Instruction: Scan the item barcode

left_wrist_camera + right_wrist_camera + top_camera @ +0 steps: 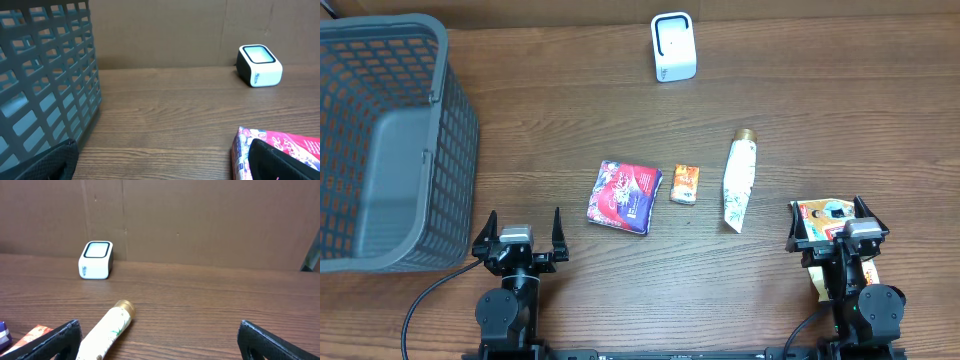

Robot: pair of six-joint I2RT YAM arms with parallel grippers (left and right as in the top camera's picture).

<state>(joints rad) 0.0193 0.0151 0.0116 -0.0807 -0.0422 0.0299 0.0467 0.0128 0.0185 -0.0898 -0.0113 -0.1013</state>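
Pouch [623, 197], box [684, 184], tube [740, 182] in a row mid-table, apart, ungripped.
Nearest: left gripper [524, 215] and right gripper [826, 207], both spread wide, holding nothing; packet [823, 213] lying under right gripper. Beyond the row: scanner [673, 47] at far edge, basket [430, 100] at far left.

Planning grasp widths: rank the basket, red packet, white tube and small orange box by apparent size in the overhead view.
1. basket
2. red packet
3. white tube, longer than the packet but narrower
4. small orange box
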